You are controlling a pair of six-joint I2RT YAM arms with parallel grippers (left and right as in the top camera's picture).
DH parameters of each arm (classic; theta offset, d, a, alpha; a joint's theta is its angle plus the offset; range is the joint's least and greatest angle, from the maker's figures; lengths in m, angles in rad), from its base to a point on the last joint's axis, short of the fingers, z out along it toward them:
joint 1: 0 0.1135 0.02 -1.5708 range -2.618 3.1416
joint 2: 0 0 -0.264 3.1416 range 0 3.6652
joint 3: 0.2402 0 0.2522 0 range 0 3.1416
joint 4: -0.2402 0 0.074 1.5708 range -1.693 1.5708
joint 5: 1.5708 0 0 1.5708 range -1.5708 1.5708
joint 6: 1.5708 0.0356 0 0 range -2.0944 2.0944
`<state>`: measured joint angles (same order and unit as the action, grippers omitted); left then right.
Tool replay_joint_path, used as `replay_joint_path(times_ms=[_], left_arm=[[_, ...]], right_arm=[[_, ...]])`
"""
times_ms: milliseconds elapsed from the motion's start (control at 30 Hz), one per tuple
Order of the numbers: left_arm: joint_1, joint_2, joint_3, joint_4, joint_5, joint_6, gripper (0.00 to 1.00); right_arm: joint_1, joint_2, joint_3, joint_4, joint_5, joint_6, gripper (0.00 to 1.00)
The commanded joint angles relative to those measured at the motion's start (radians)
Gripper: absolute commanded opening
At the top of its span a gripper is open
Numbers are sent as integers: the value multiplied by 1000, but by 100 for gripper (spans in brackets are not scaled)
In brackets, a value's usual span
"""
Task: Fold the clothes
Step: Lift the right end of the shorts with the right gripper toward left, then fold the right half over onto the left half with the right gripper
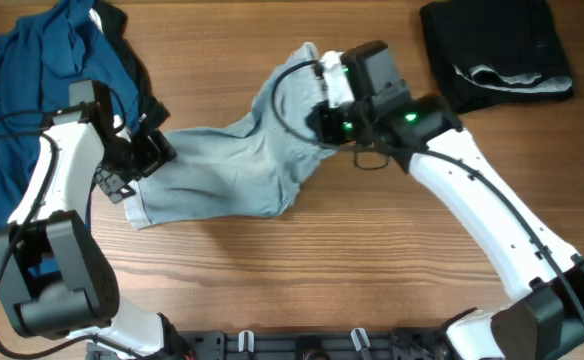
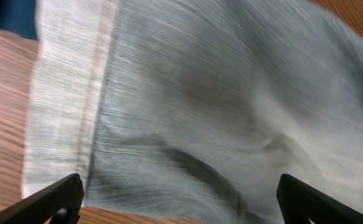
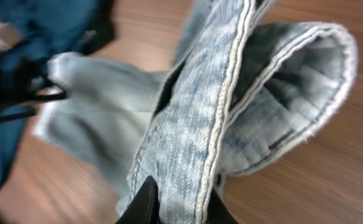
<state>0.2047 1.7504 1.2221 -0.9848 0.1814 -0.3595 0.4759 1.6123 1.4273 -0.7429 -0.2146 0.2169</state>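
Two robot hands at one pair of jeans

The pale jeans (image 1: 232, 165) lie in the middle of the wooden table (image 1: 372, 260), with one leg stretched out to the left. The right gripper (image 3: 178, 202) is pinched tight on the thick top band of the jeans, and the band folds over itself just above its fingers. The left gripper (image 2: 181, 202) is at the other end, over the leg's hem. Its jaws are wide apart and hold nothing; whether they touch the cloth cannot be told. A heap of blue clothes (image 1: 32, 70) sits in the far left corner. A black cloth (image 1: 497, 45) lies in the far right corner, well apart from the jeans.
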Motion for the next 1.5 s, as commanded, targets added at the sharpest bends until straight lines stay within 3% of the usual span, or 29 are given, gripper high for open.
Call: replay_joint_path(times_ms=[0, 233, 300, 567, 600, 667, 733, 800, 867, 1300, 1467], left_arm=[[-72, 6, -12, 5, 70, 16, 100], [-275, 7, -12, 145, 44, 16, 100], [-342, 14, -12, 218, -39, 16, 100], [-433, 86, -12, 452, -95, 15, 87], [-433, 96, -12, 490, -128, 16, 83], [-433, 99, -12, 559, -147, 16, 65], [-433, 99, -12, 626, -90, 15, 53], [-433, 108, -12, 674, -26, -16, 20], [-433, 132, -12, 691, -18, -40, 4], [-453, 288, 11, 771, -14, -42, 7], [-499, 309, 10, 739, -14, -41, 6]], right_arm=[[-118, -95, 49, -31, 122, -22, 4], [-311, -130, 49, -90, 127, -140, 4], [-349, -130, 49, -95, 136, -143, 4], [-370, -130, 49, -128, 132, -171, 4], [-370, -130, 49, -134, 132, -172, 4], [-370, -130, 49, -142, 132, -172, 4], [-370, -130, 49, -148, 132, -172, 4], [-370, -130, 49, -158, 132, -172, 4], [-370, -130, 49, -160, 132, -172, 4], [-370, -130, 49, -155, 132, -172, 4], [-370, -130, 49, -35, 93, -134, 4]])
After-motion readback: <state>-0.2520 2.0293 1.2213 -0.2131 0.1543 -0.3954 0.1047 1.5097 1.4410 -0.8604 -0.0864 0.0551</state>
